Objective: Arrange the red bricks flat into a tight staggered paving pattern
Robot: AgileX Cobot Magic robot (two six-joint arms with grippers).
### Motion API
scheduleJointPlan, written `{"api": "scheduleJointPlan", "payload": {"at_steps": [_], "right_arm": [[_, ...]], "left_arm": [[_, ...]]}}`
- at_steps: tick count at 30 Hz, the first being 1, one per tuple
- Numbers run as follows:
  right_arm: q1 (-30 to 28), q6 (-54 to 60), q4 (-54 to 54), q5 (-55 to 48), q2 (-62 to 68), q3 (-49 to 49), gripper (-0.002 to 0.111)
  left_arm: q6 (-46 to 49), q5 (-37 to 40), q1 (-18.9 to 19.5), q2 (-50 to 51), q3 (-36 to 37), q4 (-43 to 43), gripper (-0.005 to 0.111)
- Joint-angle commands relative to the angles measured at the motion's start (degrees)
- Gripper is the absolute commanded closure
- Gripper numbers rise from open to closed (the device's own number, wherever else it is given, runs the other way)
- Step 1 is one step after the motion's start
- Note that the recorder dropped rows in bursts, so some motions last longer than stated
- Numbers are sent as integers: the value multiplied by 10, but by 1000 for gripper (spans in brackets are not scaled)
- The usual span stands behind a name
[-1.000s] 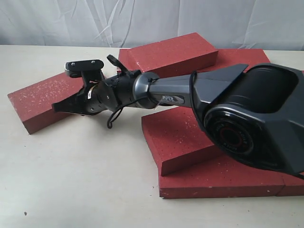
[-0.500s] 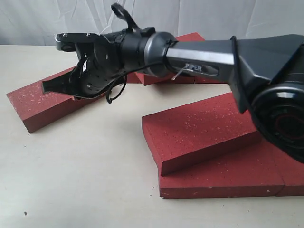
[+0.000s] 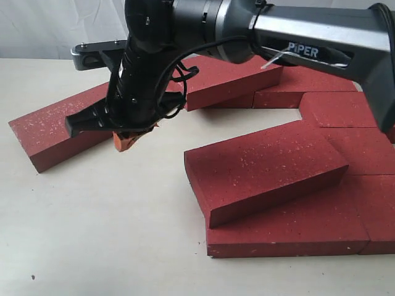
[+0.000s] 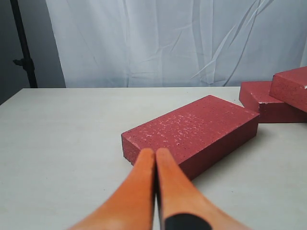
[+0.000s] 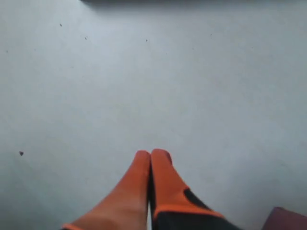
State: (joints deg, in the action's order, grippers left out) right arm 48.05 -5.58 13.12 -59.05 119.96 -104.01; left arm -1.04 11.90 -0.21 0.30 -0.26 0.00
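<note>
**Two empty, closed grippers near a lone brick; at least eight bricks on the table**

The exterior view shows at least eight red bricks (image 3: 290,231) on a pale table (image 3: 111,234). The arm hides some seams, so the exact count is unclear.

Nearest, at the right, a paved group lies flat, with one tilted brick (image 3: 265,169) lying askew on top of it. Further back and to the left, apart from the group, a lone brick (image 3: 46,131) lies flat.

One arm reaches across from the right. Its right gripper (image 3: 128,140) points down, orange fingers pressed together, holding nothing. The tips show in front of the lone brick's right end; they are well above the table. The right wrist view shows them over bare table, with one brick corner (image 5: 288,218) just in view.

The left gripper (image 4: 155,151) appears only in its own wrist view, fingers likewise pressed together and empty. Its tips appear in front of the lone brick's near end, clear of it. That view counts three bricks: the lone one, then two beyond, one resting on the other.

Furthest back in the exterior view, a raised brick (image 3: 231,71) sits on the group's rear row, before a white curtain (image 4: 168,43).
</note>
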Motion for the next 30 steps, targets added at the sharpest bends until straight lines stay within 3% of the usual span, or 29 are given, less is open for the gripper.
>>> {"api": "scheduleJointPlan", "payload": {"at_steps": [1, 10, 21, 30], "right_arm": [[0, 26, -14, -35, -14, -3, 109], [-9, 33, -26, -72, -24, -3, 109], [-87, 44, -13, -109, -50, 4, 109], [-186, 74, -14, -10, -187, 211, 109]], "left_arm": [[-1, -4, -5, -3, 3, 0, 107], [-1, -4, -5, -3, 3, 0, 107], [-1, -4, -5, -3, 3, 0, 107], [-1, -4, -5, -3, 3, 0, 107]]}}
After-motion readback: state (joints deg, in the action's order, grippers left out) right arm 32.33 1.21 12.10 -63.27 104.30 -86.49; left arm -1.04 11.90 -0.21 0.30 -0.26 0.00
